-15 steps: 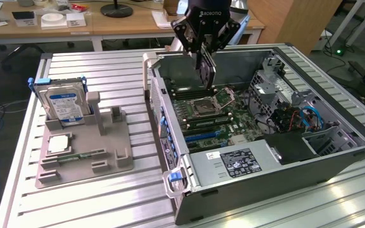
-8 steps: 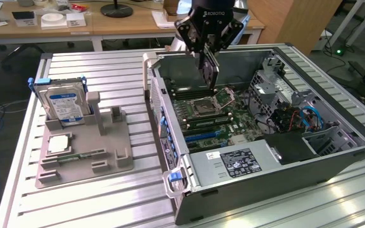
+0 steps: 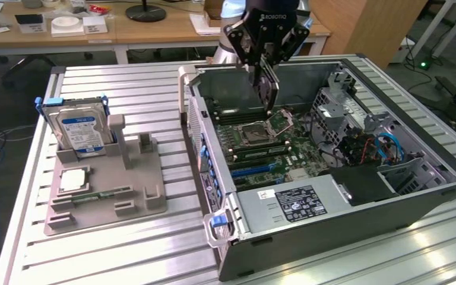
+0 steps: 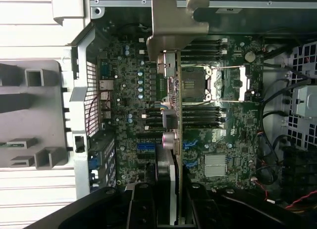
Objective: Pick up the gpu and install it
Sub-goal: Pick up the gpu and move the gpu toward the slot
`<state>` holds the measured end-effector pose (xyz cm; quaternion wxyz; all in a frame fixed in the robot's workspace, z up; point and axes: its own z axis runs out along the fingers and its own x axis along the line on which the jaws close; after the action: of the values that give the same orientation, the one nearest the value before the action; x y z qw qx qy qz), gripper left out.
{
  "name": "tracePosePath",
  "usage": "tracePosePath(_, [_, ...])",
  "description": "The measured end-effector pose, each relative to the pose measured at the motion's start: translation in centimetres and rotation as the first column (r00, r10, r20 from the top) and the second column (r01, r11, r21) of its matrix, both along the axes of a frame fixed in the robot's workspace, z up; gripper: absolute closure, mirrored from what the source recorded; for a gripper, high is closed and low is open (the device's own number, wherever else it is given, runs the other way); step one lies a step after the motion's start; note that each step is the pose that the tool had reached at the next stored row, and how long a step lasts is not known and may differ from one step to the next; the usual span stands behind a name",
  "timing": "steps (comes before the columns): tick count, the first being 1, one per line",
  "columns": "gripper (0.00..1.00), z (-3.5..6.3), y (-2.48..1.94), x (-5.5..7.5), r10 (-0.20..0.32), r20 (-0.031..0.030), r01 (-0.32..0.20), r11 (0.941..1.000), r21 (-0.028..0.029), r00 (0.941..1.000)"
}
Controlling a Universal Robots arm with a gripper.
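Gripper (image 3: 265, 59) clamps gpu (image 3: 269, 92) edge-on above motherboard (image 3: 279, 145); any tilt or offset risks jamming the card against board components.

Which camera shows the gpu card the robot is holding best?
The wrist view. It looks along the gpu, showing its silver bracket and long edge above the motherboard. In the exterior view it is a thin dark slab hanging from the gripper over the open computer case.
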<state>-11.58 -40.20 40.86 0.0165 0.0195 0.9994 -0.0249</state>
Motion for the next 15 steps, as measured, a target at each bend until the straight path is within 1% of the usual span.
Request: tracePosePath(15, [0.72, 0.00, 0.00, 1.7, 0.000, 0.0000, 0.000, 1.0000, 0.0000, 1.0000])
